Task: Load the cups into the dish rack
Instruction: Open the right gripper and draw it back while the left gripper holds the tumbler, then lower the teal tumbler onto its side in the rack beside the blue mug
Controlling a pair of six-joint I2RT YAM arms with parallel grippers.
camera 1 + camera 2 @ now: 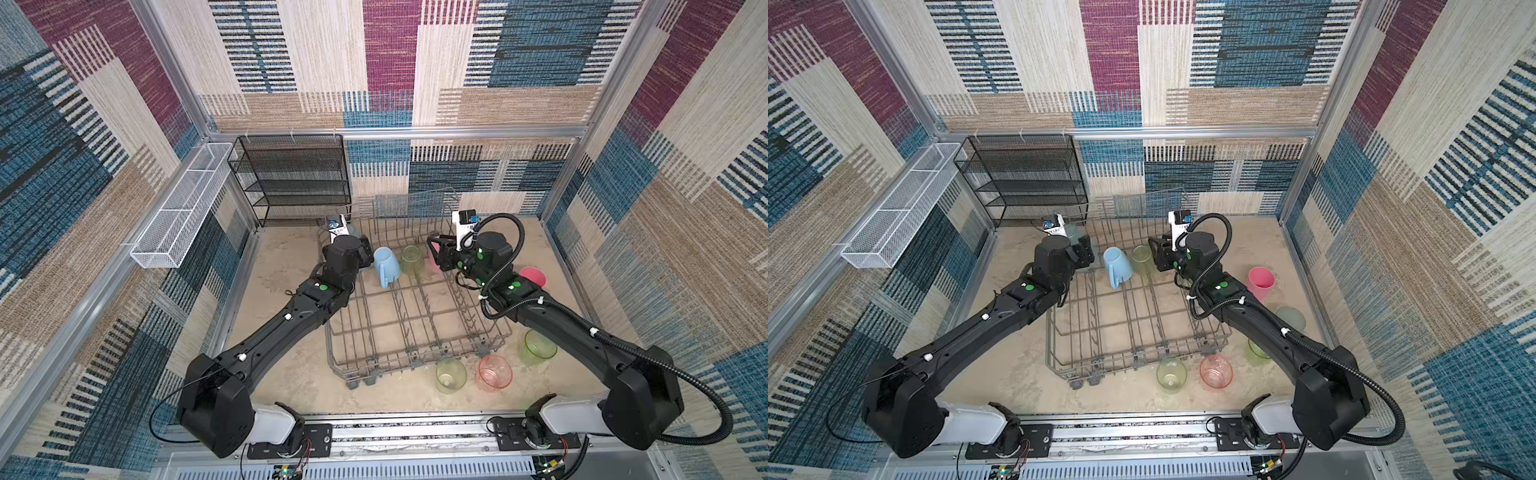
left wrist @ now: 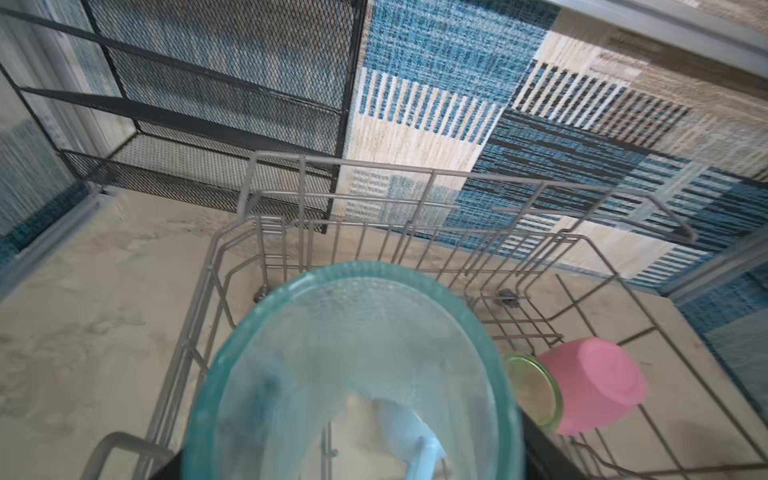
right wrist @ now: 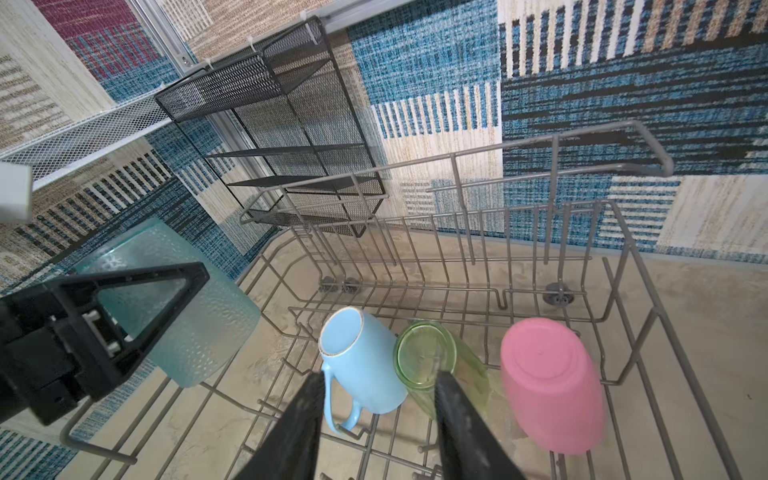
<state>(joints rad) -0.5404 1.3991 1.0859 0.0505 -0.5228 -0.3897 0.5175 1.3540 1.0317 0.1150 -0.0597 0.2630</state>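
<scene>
The grey wire dish rack (image 1: 415, 332) stands mid-table. A light-blue mug (image 3: 361, 361), a yellow-green cup (image 3: 424, 353) and a pink cup (image 3: 548, 382) sit upside down in its far row. My left gripper (image 1: 1082, 252) is shut on a translucent teal cup (image 2: 353, 374) over the rack's far left corner, and one of its black fingers (image 3: 145, 299) lies along the cup's wall. My right gripper (image 3: 380, 376) hangs open and empty just above the mug and the yellow-green cup. Outside the rack stand a pink cup (image 1: 534, 277), a teal cup (image 1: 1291, 319), two yellow-green cups (image 1: 537, 347) (image 1: 451, 375) and a pink-orange cup (image 1: 494, 372).
A black mesh shelf unit (image 1: 291, 178) stands against the back wall, close behind the rack's left corner. A long white mesh basket (image 1: 183, 203) hangs on the left wall. Patterned walls close in the sandy table on three sides.
</scene>
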